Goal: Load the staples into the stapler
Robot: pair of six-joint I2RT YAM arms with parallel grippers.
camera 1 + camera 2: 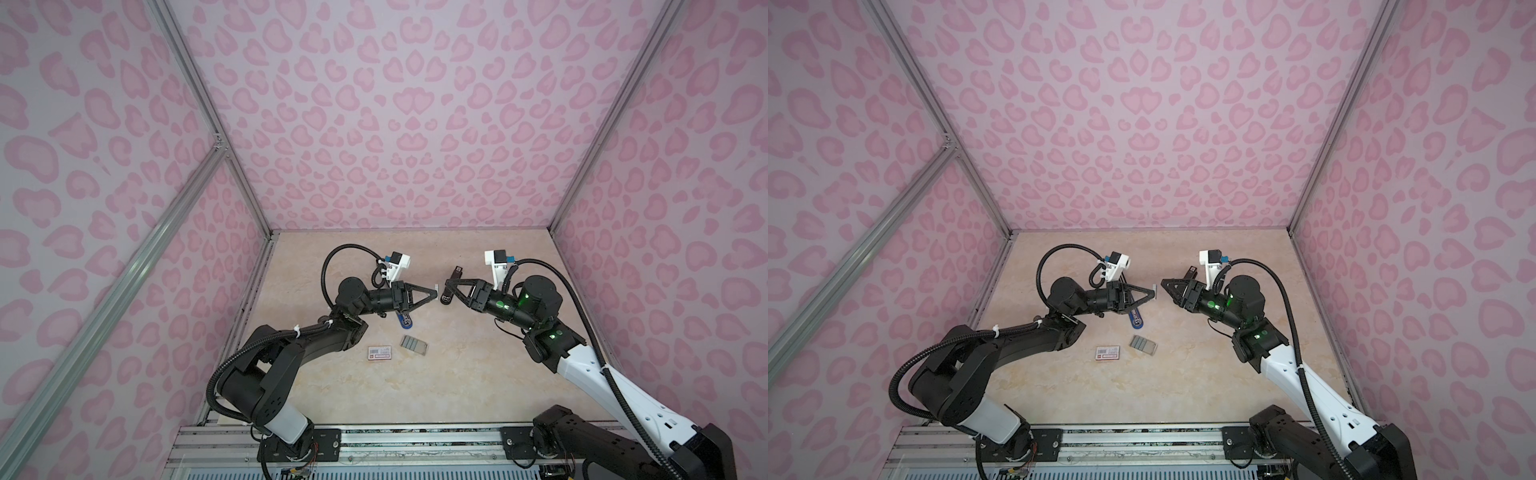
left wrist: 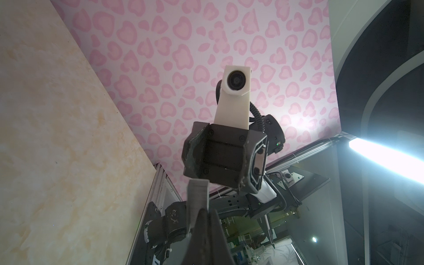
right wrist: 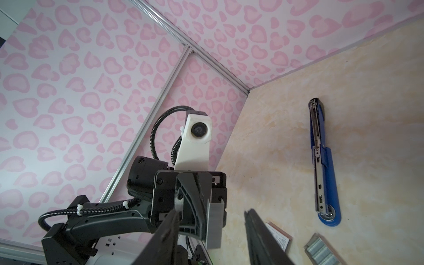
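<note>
Both arms are up off the bench (image 1: 374,395), nose to nose in mid-air. The left claw (image 1: 433,293) is clenched hard on a strip of staples (image 1: 436,287). It's a short silvery-grey piece, pinched right at the fingertips and standing out past them. In the left wrist view that strip (image 2: 198,195) pokes up beyond the dark tips, with the opposite claw head-on just behind it.

The right claw (image 1: 451,285) is released, jaws set apart and nothing between them. It points straight at the strip. In both top views it's near the strip with a sliver of air between them, not touching. In the right wrist view the strip (image 3: 215,226) appears between the claw's two dark fingers (image 3: 168,229). Whether it actually sits inside that gap, I cannot tell.

Down on the bench lies the stapler (image 3: 323,160), blue and opened out flat with its metal channel facing up. In both top views it's mostly hidden beneath the left claw, and only its rounded end (image 1: 404,321) peeks out.

Closer to the arm bases sits a grey tray of spare staples (image 1: 414,345), rows lying side by side. Just beside it on the left is a white-and-red box sleeve (image 1: 379,353), barcode up. Both lie apart from the stapler.
</note>
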